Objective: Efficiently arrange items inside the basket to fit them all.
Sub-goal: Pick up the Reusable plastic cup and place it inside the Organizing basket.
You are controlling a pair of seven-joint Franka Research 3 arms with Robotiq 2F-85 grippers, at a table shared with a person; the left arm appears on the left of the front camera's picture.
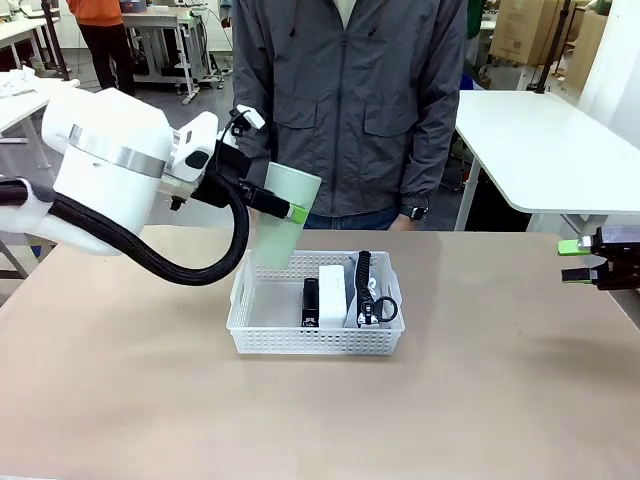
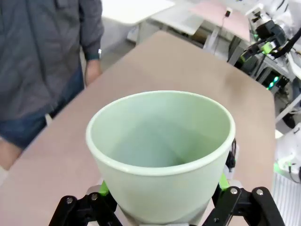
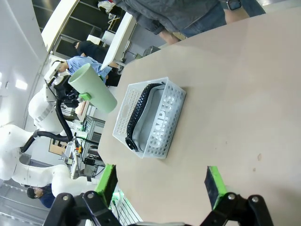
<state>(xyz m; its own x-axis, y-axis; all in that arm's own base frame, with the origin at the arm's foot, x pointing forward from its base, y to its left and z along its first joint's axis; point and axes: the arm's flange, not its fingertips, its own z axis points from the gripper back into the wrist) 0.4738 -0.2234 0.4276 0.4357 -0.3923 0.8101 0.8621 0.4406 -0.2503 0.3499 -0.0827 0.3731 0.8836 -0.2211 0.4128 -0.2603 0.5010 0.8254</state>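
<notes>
- My left gripper point(image 1: 283, 208) pinches the cup point(image 1: 285, 215) at frame centre, above the basket point(image 1: 315, 340).
- Cup: I judge it light, smooth, slippery; clamp mid-wall.
- My right gripper point(image 1: 575, 262) stands spread, holding nothing.

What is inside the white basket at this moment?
The basket holds a black stapler, a small white box and the grey pouch standing on edge at its right end. Its left part is bare. The floor beneath those items is hidden.

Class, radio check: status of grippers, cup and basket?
Left gripper shut on cup, above basket. Right gripper open, at table edge. Left part of basket free.
</notes>
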